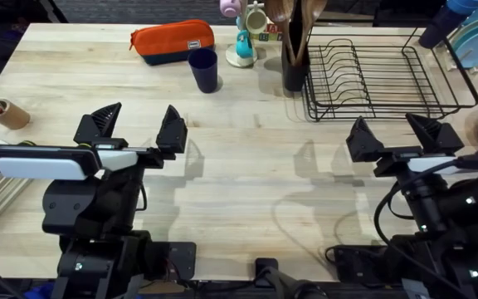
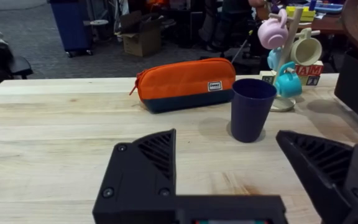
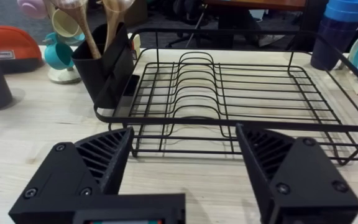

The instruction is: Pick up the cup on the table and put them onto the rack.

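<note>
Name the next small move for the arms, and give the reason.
Probably advance the left tool toward the cup: its jaws stand open, the cup stands upright and free beside the orange pouch, and the rack holds nothing yet.

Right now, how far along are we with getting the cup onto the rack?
Nothing is done yet. The navy cup stands upright on the table beside the orange pouch, untouched. Both end effectors, left and right, are open and empty. Grasp, carry and placement on the black wire rack all remain.

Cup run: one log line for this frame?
phase: pre-grasp | cup: upright on table, untouched | rack: no cup inside | left gripper: open | right gripper: open
</note>
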`<action>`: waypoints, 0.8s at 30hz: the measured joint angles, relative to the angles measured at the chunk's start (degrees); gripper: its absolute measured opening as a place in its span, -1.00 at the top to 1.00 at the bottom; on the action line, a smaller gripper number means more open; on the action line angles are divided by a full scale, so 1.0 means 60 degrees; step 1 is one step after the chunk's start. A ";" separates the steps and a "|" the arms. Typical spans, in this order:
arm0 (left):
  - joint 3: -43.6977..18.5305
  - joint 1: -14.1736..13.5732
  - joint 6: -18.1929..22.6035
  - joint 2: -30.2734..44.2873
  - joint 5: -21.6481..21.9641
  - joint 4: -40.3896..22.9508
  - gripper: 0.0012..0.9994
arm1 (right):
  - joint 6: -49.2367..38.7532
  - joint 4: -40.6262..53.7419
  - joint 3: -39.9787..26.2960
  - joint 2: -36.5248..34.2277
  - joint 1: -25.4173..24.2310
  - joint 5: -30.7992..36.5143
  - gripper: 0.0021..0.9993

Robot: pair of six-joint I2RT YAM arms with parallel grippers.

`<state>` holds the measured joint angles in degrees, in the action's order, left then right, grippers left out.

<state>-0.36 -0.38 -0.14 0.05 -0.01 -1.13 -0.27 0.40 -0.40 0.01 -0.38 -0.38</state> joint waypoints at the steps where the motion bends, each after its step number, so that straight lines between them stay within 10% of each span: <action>1: 0.0000 0.0000 0.0020 0.0000 0.0000 -0.0018 -0.99 | 0.0002 0.0067 -0.0007 0.0000 0.0000 0.0000 -0.99; 15: -0.0011 0.0000 0.0022 -0.0004 -0.0005 -0.0106 -0.99 | -0.0162 0.0189 -0.0034 -0.0002 0.0000 0.0060 -0.99; 24: -0.2206 0.0000 0.0136 0.0197 -0.0069 -0.2977 -0.99 | -0.0168 0.3399 -0.1888 -0.0038 0.0007 0.0021 -0.99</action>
<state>-13.60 -0.38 0.67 1.24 -0.43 -18.99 -1.28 20.80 -11.73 -0.22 -0.34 -0.26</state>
